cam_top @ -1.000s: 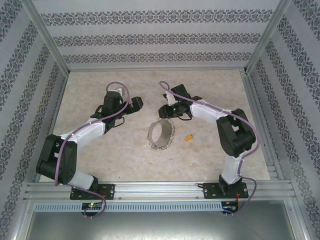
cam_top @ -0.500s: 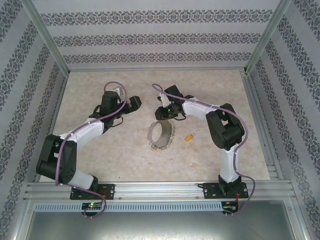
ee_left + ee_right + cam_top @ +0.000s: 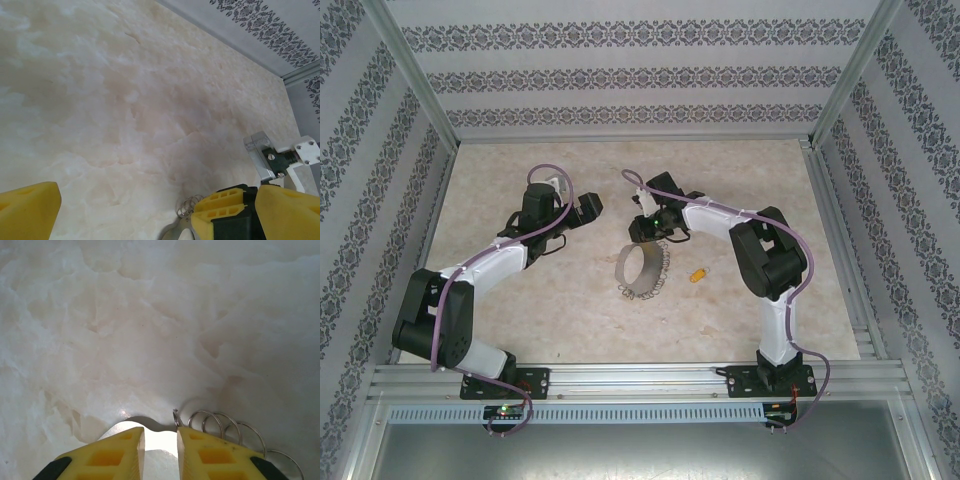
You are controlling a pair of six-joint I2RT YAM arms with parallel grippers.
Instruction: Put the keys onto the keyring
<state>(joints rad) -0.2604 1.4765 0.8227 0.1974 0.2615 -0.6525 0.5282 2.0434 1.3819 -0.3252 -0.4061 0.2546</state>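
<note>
Top view: the keyring, a broad, thin silvery band fringed with small wire loops, rests at mid-table on the matt, cream, marble-veined table. The key, tiny and orange-headed, lies just right of the keyring, not touching it. The right gripper has its ribbed yellow fingers set close together astride the keyring's far rim; whether they pinch it cannot be told. The left gripper is spread wide above bare table, left of the keyring.
</note>
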